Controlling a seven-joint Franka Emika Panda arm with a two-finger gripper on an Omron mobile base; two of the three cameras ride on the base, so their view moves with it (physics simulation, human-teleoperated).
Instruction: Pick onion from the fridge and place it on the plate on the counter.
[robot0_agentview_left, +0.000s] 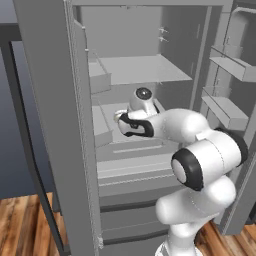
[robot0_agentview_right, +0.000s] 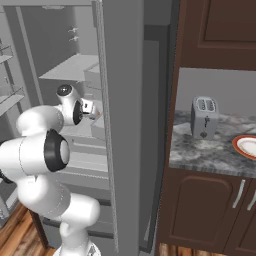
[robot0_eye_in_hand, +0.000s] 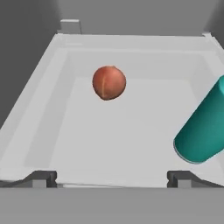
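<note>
Two doors of the fridge (robot0_agentview_left: 50, 100) stand open in the left base view, with the arm reaching in over a middle shelf (robot0_agentview_left: 140, 69). Right base view: the plate (robot0_agentview_right: 247, 146) sits on the counter (robot0_agentview_right: 210, 150) beside a silver toaster (robot0_agentview_right: 204, 117). Hand view: the gripper (robot0_eye_in_hand: 112, 178) has its fingertips spread wide and empty, the onion (robot0_eye_in_hand: 109, 82) lies on the shelf floor ahead, a teal bottle (robot0_eye_in_hand: 203, 129) well apart from it.

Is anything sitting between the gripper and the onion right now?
Nothing visible. In the hand view the gripper is open, and bare shelf lies between it and the onion. The teal bottle stands off to one side, clear of that line.
</note>
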